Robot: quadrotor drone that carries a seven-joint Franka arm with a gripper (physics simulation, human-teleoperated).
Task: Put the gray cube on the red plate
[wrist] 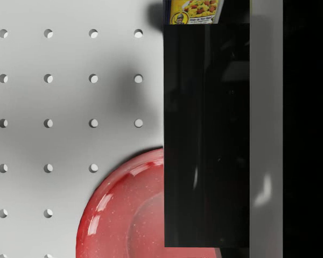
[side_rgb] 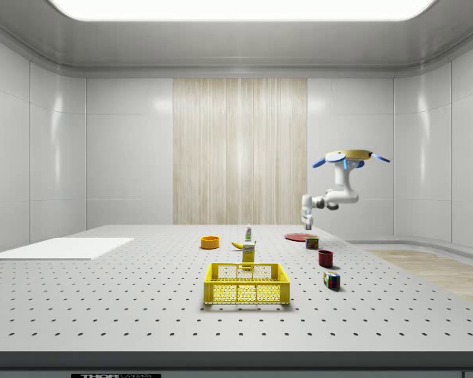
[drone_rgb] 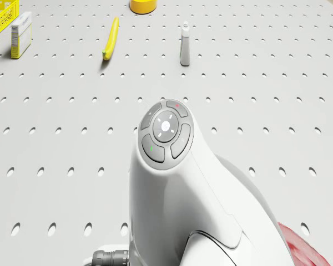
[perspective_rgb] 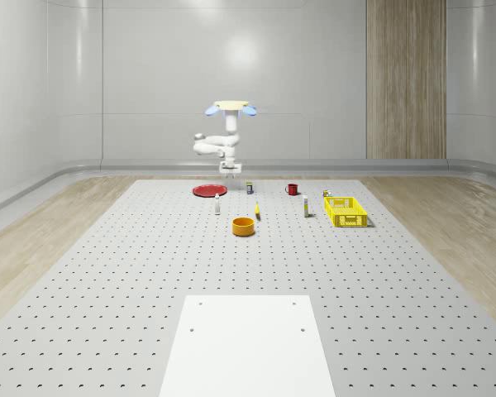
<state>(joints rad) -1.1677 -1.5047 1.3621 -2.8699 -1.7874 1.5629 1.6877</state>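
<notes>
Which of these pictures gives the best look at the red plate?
The whole-scene view: the red plate lies whole and unblocked on the table, just below the hovering drone's arm. In the side view it is a thin red sliver. The wrist view shows its glossy rim partly behind a dark block; the drone view catches one edge.

Table: gray perforated top (perspective_rgb: pixel 107 273).
On it: red plate (perspective_rgb: pixel 207 190), orange bowl (perspective_rgb: pixel 244 226), yellow crate (perspective_rgb: pixel 345 211), banana (drone_rgb: pixel 110 37), red mug (perspective_rgb: pixel 292 188), white sheet (perspective_rgb: pixel 246 346).
</notes>
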